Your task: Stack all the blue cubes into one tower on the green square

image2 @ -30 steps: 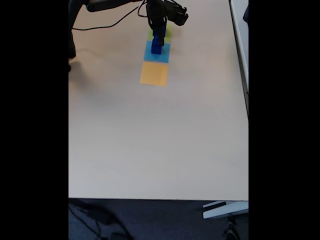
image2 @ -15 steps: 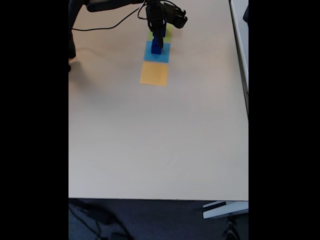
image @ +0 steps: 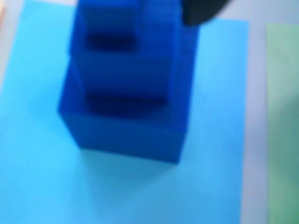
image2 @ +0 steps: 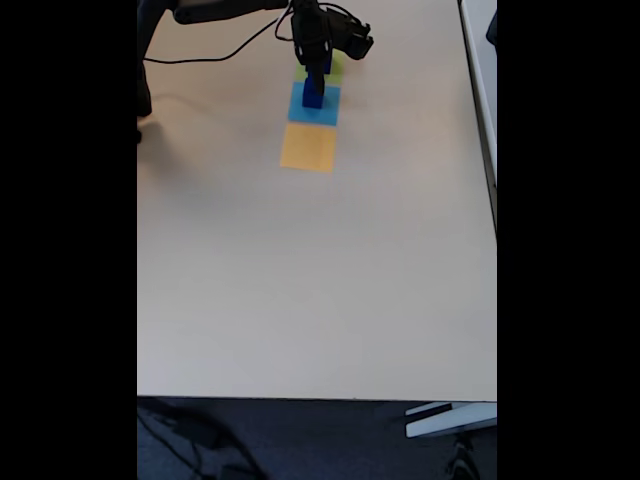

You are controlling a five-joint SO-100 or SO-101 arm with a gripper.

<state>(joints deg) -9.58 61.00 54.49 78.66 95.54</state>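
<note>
A tower of three dark blue cubes (image: 126, 93), graded in size with the largest at the bottom, stands on the flat light-blue square (image: 37, 177). The wrist view is blurred. The fixed view shows the same tower (image2: 314, 94) on the light-blue square (image2: 314, 108). The green square (image: 282, 116) lies beside it, with a dark blue block on it. In the fixed view the arm partly covers the green square (image2: 335, 68). My gripper (image2: 319, 62) hangs just over the tower's top. A dark finger (image: 201, 9) shows at the wrist view's top edge. My gripper does not yet hold the top cube.
An orange flat square (image2: 308, 147) lies in line with the other two, nearer the camera. A black cable (image2: 215, 50) runs across the table's far left. The table's right edge (image2: 480, 120) borders a grey strip, and the near edge (image2: 300, 398) drops to dark floor.
The gripper has barely moved and stays over the tower. The tower's blue cubes have stayed on the light-blue square.
</note>
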